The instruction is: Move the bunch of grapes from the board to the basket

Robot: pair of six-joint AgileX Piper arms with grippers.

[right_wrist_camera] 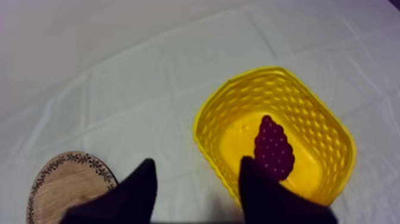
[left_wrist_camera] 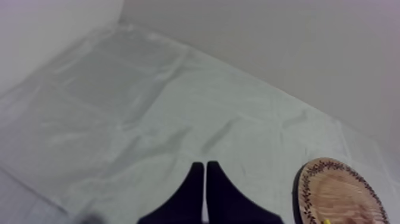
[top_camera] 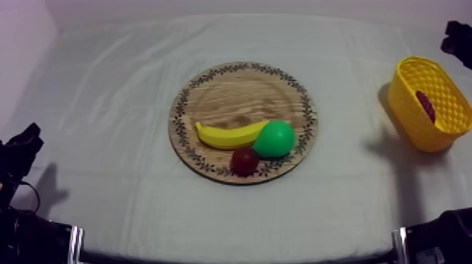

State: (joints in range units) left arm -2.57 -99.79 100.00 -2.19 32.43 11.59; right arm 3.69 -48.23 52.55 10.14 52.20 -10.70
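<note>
Starting at the left: the left gripper (left_wrist_camera: 205, 165) is sitting low at the near left edge of the table. Its two black fingers are lying pressed together in a narrow wedge with nothing in them, pointing out over bare cloth (top_camera: 105, 105).

Moving right, the wooden board (top_camera: 239, 95) is lying in the middle of the table, well apart from that gripper. On its near half a banana (top_camera: 226, 135) is lying crosswise, its right end touching a green pear (top_camera: 275, 138). A small red fruit (top_camera: 244, 161) is sitting just in front of them at the near rim, looking like it's touching the pear.

Further right, the yellow basket (top_camera: 413, 119) is standing near the right edge of the table, a bit farther back than the board. The bunch of grapes (right_wrist_camera: 274, 146) is lying inside it on the basket's floor, off the board.

The right gripper (right_wrist_camera: 197, 161) is hanging in the air close to the basket, fingers spread wide with nothing between them, apart from the grapes.
</note>
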